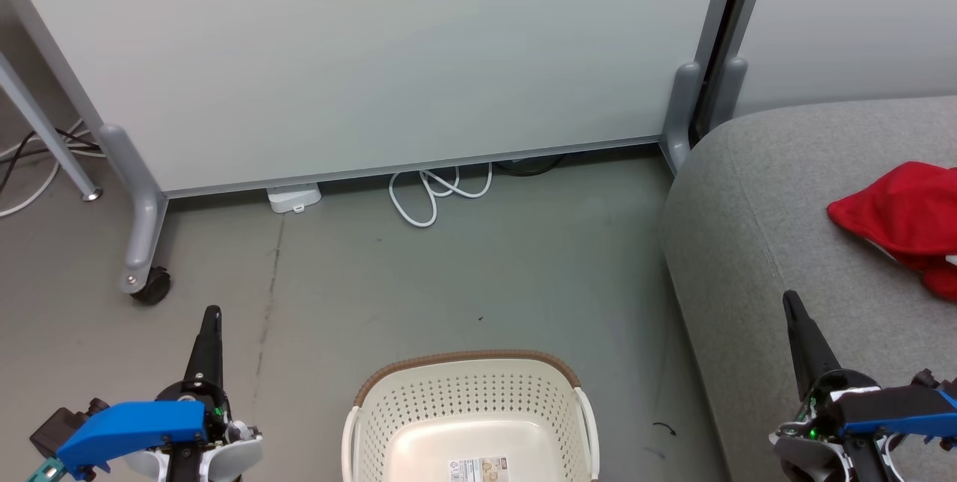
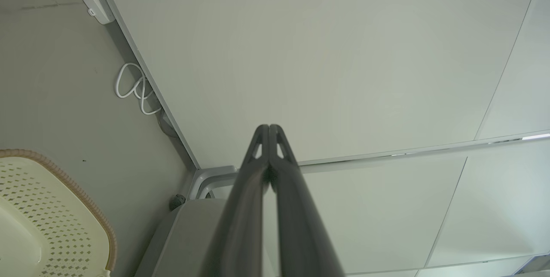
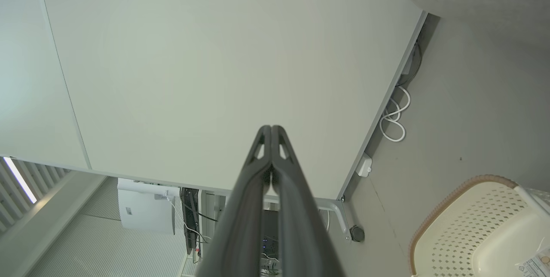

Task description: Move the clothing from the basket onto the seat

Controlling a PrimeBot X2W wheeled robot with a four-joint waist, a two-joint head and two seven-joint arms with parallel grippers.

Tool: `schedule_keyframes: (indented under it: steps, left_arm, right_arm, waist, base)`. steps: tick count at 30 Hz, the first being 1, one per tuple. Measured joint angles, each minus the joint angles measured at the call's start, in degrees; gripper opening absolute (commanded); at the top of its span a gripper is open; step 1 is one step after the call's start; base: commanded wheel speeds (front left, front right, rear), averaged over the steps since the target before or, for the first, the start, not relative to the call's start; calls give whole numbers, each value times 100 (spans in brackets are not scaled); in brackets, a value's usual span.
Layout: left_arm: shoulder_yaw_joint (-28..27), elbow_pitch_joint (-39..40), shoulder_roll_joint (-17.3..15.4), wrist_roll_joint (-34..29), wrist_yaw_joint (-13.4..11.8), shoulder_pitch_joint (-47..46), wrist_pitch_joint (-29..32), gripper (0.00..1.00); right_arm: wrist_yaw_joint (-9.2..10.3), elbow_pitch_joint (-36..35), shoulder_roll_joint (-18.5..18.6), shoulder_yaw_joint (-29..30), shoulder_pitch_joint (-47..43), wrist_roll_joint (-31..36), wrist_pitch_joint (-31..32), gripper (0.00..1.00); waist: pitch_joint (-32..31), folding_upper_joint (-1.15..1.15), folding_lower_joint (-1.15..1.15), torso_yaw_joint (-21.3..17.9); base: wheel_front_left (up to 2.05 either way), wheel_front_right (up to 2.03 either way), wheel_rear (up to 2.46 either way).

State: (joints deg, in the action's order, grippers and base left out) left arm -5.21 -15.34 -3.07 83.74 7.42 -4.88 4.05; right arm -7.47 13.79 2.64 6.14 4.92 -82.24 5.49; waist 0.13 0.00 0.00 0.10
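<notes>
Floor and wall: grey floor runs to a pale partition panel on the far side, with a white cable looped at its foot.
Basket: the basket stands on the floor, near and centre. Its bare bottom shows a paper label and no red, but its nearest part is cut off.
Seat: the seat takes up the right side, beside the basket but not touching it.
Clothing: the clothing lies as a red heap on the seat at the far right, well in from its left edge. The frame cuts it off, so I cannot tell whether it is one garment or two.
Left claw: the left gripper is near left over the floor, fingers pressed together with nothing between them.
Right claw: the right gripper is near right over the seat, fingers pressed together and empty.
Step in hand: probably a last check, with both arms clear of the work.
Doing it well: look into the basket's hidden near part before calling it done. If cloth is there, spread the fingers first, come straight down inside the rim and pinch a thick fold. Then lift clear of the rim before swinging right.
Risk: a thin pinch may slip, and a low swing may drag the basket.
</notes>
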Motion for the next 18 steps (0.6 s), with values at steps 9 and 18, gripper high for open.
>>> schedule_keyframes:
  steps: [9,18]
  left_arm:
    - [-52,47,8,339,0,-31,101,0]
    - [-105,96,12,657,0,-84,192,0]
  right_arm:
    - [0,7,1,13,31,-393,33,0]
    - [0,14,3,26,79,-765,75,0]
  waist:
    - [2,0,0,-4]
    - [4,0,0,-8]
  base:
    - [0,0,0]
    - [0,0,0]
